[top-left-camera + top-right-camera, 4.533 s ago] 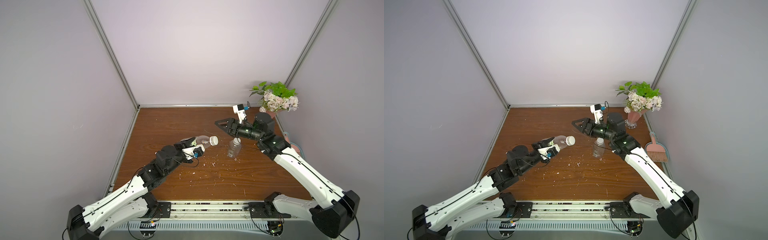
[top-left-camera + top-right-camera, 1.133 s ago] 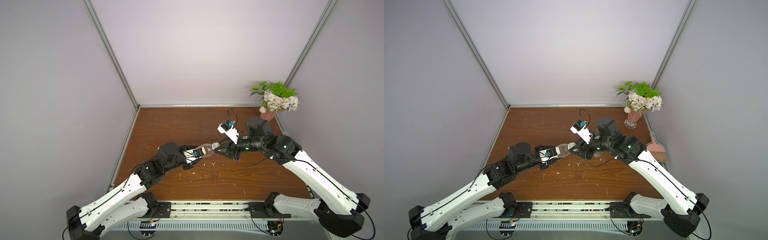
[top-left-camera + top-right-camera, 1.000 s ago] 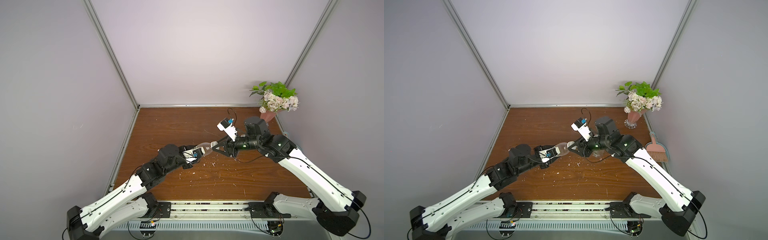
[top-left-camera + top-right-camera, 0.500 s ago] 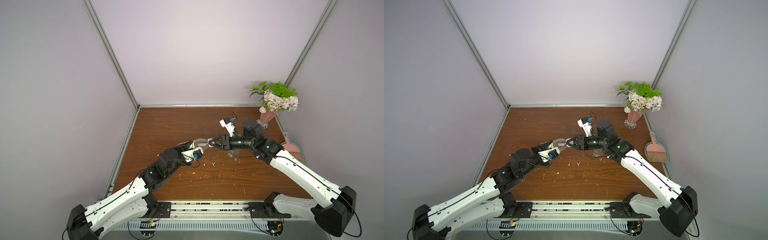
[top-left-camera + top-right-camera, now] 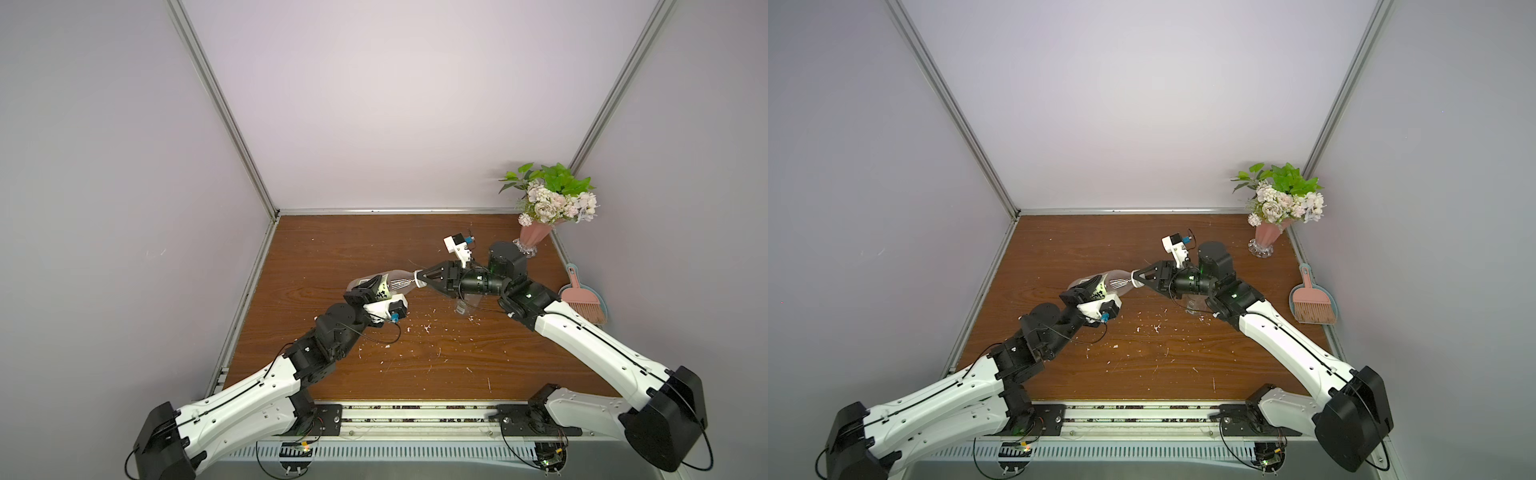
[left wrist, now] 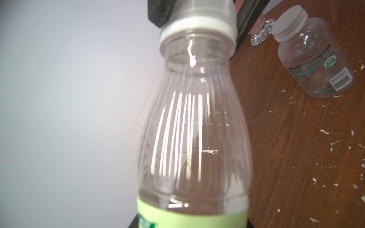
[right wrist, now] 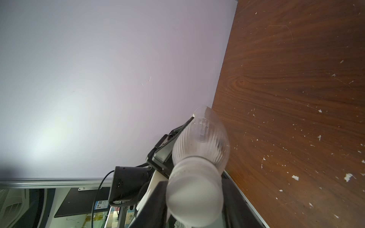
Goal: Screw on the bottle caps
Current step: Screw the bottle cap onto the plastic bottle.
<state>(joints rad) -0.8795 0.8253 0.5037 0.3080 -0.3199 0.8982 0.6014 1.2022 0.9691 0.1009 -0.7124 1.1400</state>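
Note:
The bottle with the yellow-green label (image 5: 390, 284) (image 5: 1113, 282) hangs tilted above the table, neck to the right. My left gripper (image 5: 368, 291) is shut on its labelled body (image 6: 193, 128). A white bottle cap (image 5: 417, 277) (image 6: 197, 23) (image 7: 194, 195) sits on its neck. My right gripper (image 5: 420, 278) (image 5: 1138, 277) (image 7: 194, 207) is shut on that cap, with a dark finger on each side. The bluish-labelled bottle (image 6: 316, 63) (image 5: 463, 305) stands on the table under the right arm, a white cap (image 6: 290, 19) on its neck.
A pink vase of flowers (image 5: 536, 237) stands at the back right corner. A pink dustpan and brush (image 5: 582, 299) lies by the right wall. White crumbs (image 5: 426, 328) are scattered over the wooden table (image 5: 332, 249). Walls enclose the left, back and right.
The right gripper came across from behind the standing bottle and closed on the cap of the held bottle. Over the last second its wrist has rolled, and both grippers drifted slightly back.

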